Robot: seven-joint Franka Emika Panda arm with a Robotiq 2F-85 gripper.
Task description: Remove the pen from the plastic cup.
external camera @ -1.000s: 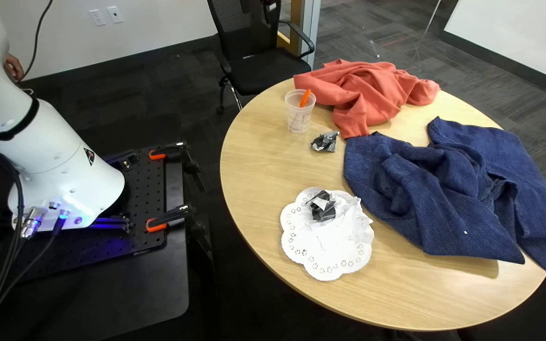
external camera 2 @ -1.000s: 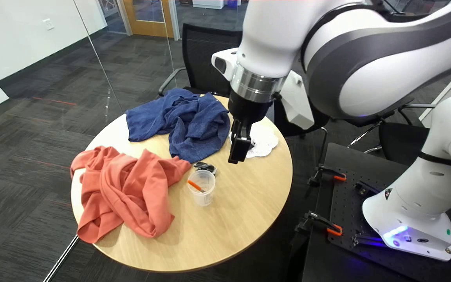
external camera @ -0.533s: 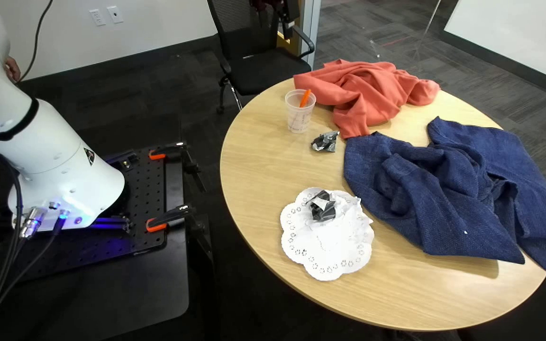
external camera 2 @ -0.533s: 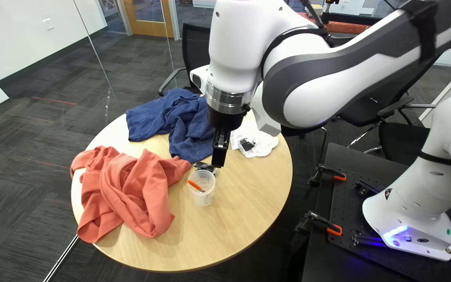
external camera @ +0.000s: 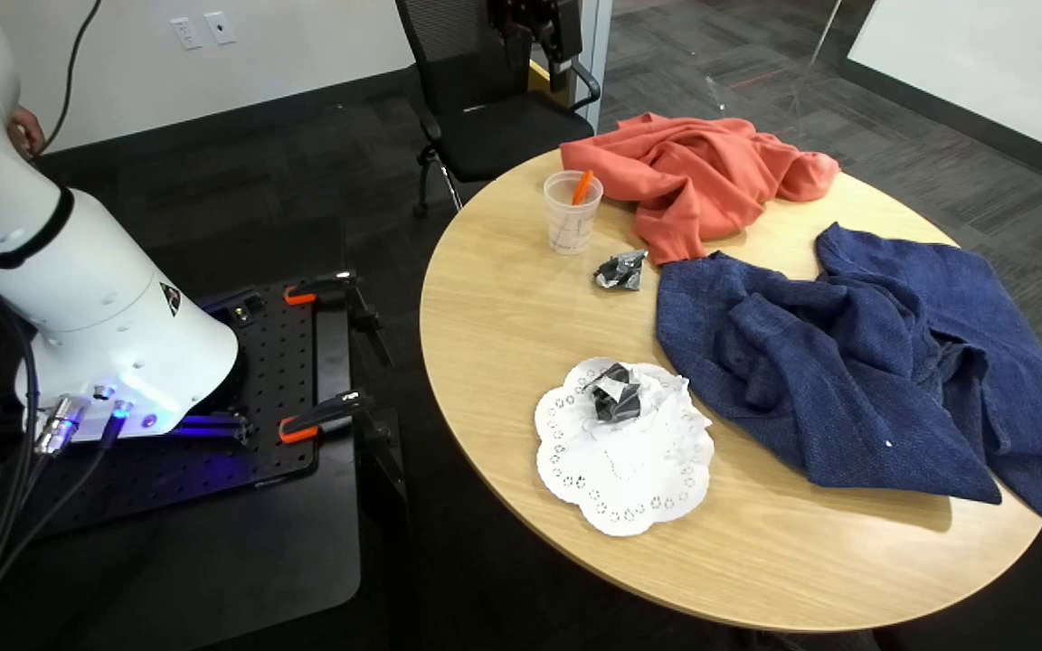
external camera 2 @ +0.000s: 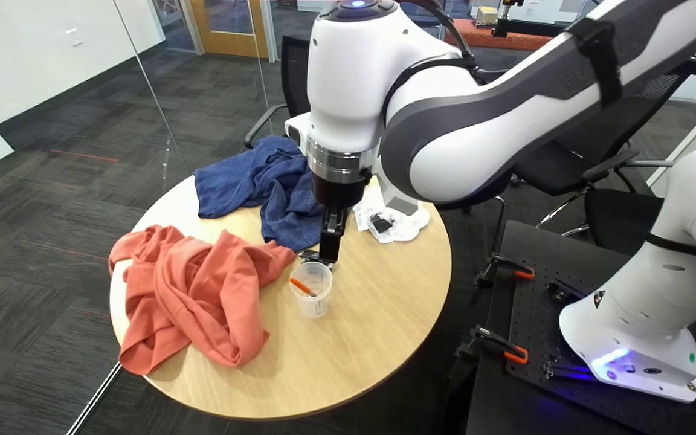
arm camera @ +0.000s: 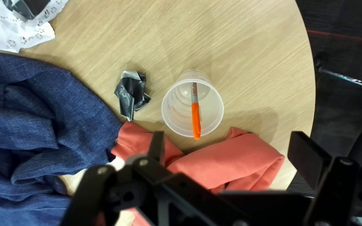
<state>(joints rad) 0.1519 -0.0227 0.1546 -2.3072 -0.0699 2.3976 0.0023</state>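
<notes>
With the jaws spread wide, gripping nothing, I judge the step in hand as approach: the pen (arm camera: 195, 110) leans in the cup (arm camera: 180, 110) below them, off-centre, so next align over the pen's orange end, then descend.

The table (external camera: 507, 334) looks like smooth wood from here, rough blue cloth (external camera: 847, 380) over its edge; the cup (external camera: 569, 223) seems translucent plastic, the doily (external camera: 616, 499) matt paper.
</notes>
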